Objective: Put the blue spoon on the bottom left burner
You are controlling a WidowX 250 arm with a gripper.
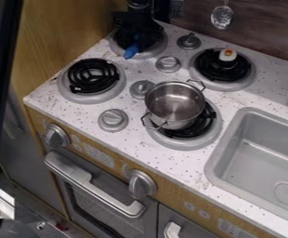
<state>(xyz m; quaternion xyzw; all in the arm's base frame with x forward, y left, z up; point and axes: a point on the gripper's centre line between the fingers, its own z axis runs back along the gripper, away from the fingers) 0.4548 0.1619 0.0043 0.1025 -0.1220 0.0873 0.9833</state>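
My gripper (134, 37) hangs low over the back left burner (162, 46), covering most of its coil. Part of the blue spoon (131, 51) sticks out below the gripper, over that burner's front edge; the rest of it is hidden behind the gripper. Whether the spoon is held or just lies there, I cannot tell. The bottom left burner (94, 77) has a black coil in a grey ring, with nothing on it.
A metal pot (174, 104) stands on the front right burner (196, 135). A small white and orange object (228, 55) is on the back right burner (247, 74). Knobs (141, 89) rise between the burners. The sink (258, 153) lies to the right.
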